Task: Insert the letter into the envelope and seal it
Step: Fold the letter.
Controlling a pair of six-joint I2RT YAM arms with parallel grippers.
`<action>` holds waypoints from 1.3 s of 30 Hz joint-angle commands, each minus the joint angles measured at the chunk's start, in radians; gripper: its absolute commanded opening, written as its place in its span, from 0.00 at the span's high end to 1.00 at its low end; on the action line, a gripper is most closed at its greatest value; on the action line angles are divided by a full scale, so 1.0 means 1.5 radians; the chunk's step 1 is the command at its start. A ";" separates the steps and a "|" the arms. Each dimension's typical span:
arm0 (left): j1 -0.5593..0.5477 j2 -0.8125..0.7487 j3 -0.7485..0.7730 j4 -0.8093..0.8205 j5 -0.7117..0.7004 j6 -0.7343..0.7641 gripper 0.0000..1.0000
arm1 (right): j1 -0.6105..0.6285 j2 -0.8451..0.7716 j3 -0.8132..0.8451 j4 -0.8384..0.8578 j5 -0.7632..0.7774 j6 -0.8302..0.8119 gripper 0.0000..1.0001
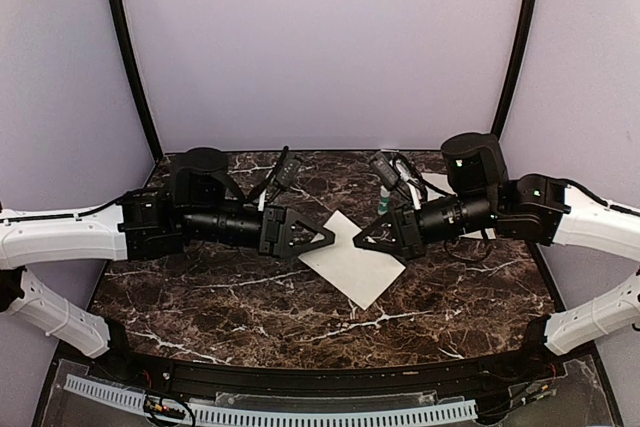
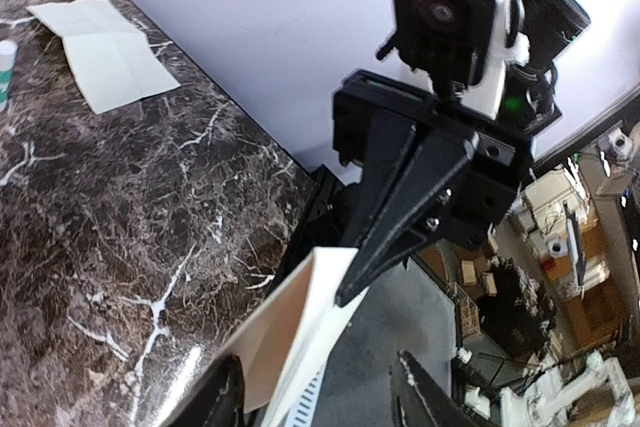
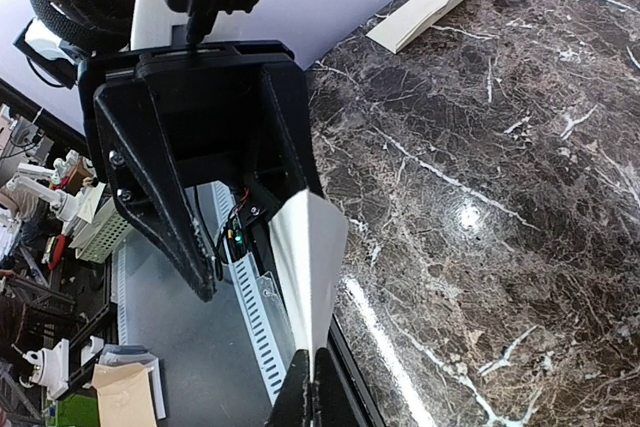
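The letter (image 1: 352, 259), a cream-white sheet bent along a fold, hangs over the middle of the marble table (image 1: 230, 297) between my two grippers. My right gripper (image 3: 312, 385) is shut on one edge of it, fingertips pressed together on the paper. In the left wrist view the same gripper (image 2: 350, 289) pinches the letter (image 2: 290, 337). My left gripper (image 2: 315, 379) is open, and the sheet's other end sits between its spread fingers, close to the left one. The envelope (image 3: 420, 12), a narrow cream rectangle, lies far off by the table's left edge, hidden under the left arm in the top view.
Another creased cream sheet (image 2: 105, 52) lies flat at the back right, beside a small green-and-white stick (image 2: 4, 72), which stands behind my right gripper in the top view (image 1: 383, 202). A slotted cable tray (image 1: 270, 412) runs along the front edge. Purple walls enclose the table.
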 commanded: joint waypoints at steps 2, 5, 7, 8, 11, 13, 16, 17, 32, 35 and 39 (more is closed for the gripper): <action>0.004 -0.097 0.016 -0.140 -0.108 0.053 0.43 | 0.004 0.012 0.001 0.021 -0.006 0.004 1.00; 0.006 -0.132 0.013 -0.157 -0.127 0.067 0.35 | 0.004 0.025 0.004 0.026 -0.061 0.007 1.00; 0.006 -0.138 0.016 -0.156 -0.114 0.081 0.30 | 0.006 0.030 0.006 0.028 -0.095 0.008 1.00; 0.006 -0.136 0.022 -0.155 -0.095 0.086 0.27 | 0.008 0.031 0.008 0.027 -0.106 0.009 1.00; 0.006 -0.115 0.040 -0.153 -0.044 0.108 0.25 | 0.014 0.034 0.012 0.027 -0.135 0.004 1.00; 0.006 -0.097 0.054 -0.145 -0.004 0.117 0.25 | 0.015 0.037 0.014 0.034 -0.160 0.003 1.00; 0.006 -0.073 0.077 -0.135 0.055 0.121 0.24 | 0.017 0.040 0.016 0.047 -0.187 0.007 1.00; 0.006 -0.063 0.086 -0.135 0.065 0.123 0.24 | 0.018 0.042 0.016 0.053 -0.192 0.009 1.00; -0.002 -0.067 0.048 -0.122 0.125 0.124 0.64 | 0.018 0.078 0.042 0.090 -0.218 0.012 1.00; -0.002 -0.064 0.045 -0.122 0.128 0.123 0.70 | 0.018 0.081 0.050 0.086 -0.215 0.011 1.00; -0.002 -0.068 0.047 -0.125 0.118 0.126 0.73 | 0.018 0.080 0.053 0.085 -0.212 0.014 1.00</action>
